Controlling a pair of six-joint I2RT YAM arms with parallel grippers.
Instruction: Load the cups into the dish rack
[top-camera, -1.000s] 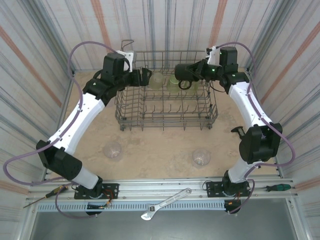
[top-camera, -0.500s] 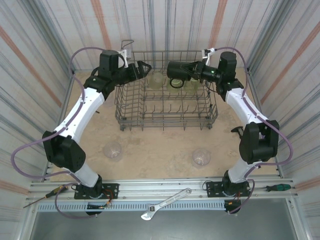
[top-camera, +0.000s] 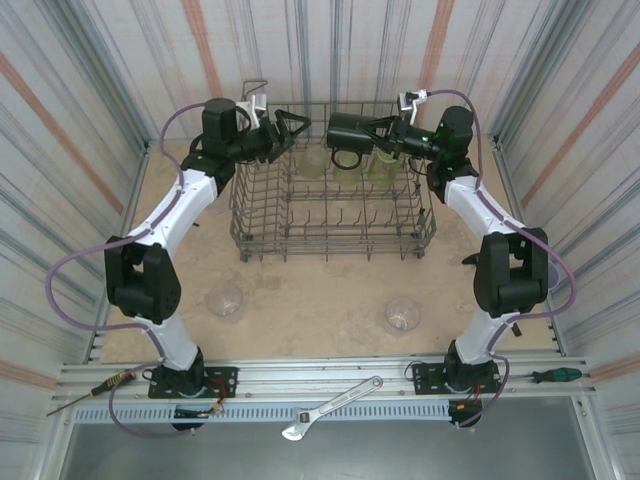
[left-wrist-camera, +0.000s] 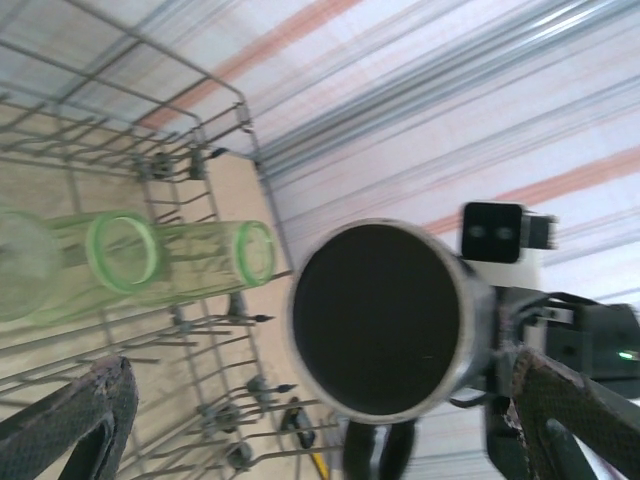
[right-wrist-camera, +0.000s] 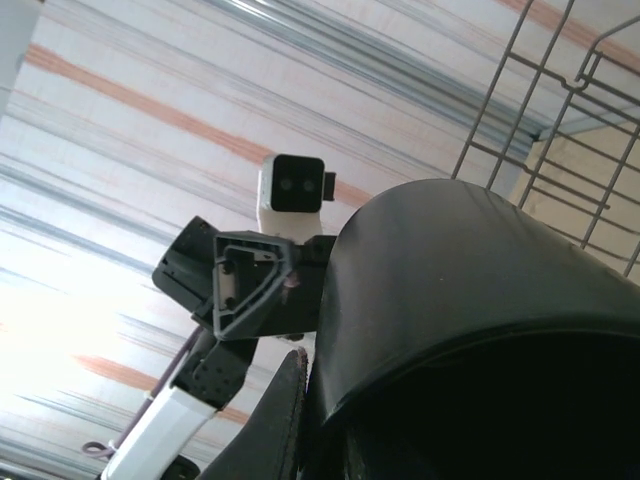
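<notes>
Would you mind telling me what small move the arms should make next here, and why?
Probably the left gripper should ease forward around the black cup. Its jaws stand wide open facing the cup, which the right gripper holds sideways over the dish rack, so a handover looks likely.

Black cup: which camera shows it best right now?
Left wrist: the black cup faces it end-on, outline clear. Top external shows it small, held sideways above the dish rack by the right pincer. Right wrist crops its wall close up.
</notes>
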